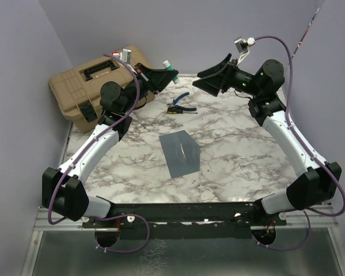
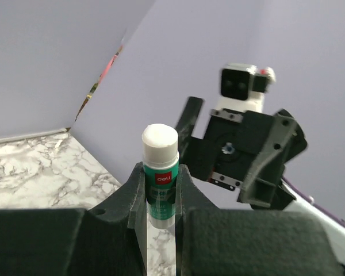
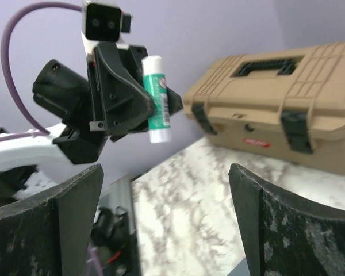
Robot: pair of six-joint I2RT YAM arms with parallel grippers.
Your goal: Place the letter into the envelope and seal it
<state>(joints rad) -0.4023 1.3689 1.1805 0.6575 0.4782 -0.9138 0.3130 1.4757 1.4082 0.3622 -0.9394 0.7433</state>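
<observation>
While envelope lies flat mid-counter, left gripper is clamped on glue stick, held high, cap toward right gripper — jaws wide apart, facing it, likely to pull cap off for sealing. Letter not in sight — probably inside envelope already; cannot confirm. Pliers, toolbox at far side, out of way.

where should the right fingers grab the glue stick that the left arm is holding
Probably the white cap: it sticks out past the left fingers, which clamp the green body of the glue stick. Bring the open right fingers in head-on, one on each side of the round cap.
</observation>
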